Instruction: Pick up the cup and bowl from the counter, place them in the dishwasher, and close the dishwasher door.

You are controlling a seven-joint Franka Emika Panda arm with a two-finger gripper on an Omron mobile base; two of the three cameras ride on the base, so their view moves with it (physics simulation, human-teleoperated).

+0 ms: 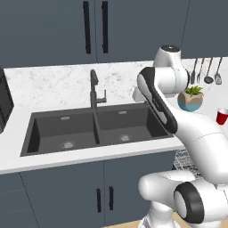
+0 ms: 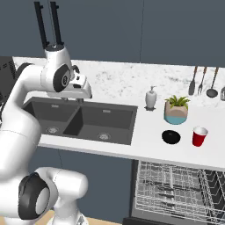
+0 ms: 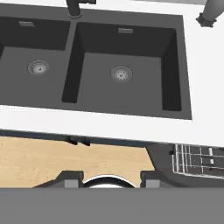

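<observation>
Right base view: red cup [image 2: 200, 136] and black bowl [image 2: 171, 137] sit side by side, apart, near counter [image 2: 145, 145] front edge, beside plant pot [image 2: 176, 110]. Dishwasher [image 2: 176, 189] rack pulled out below them. Gripper [image 3: 105, 180] hangs over sink [image 3: 127, 65], jaws part open, empty.

The dark double sink [image 3: 94, 65] sits in the white counter [image 3: 109, 127], with wood floor [image 3: 52, 159] below and a wire rack [image 3: 199, 159] at lower right.

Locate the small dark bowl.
In the right base view, the small dark bowl sits on the white counter, left of the red cup, before the plant pot.
</observation>
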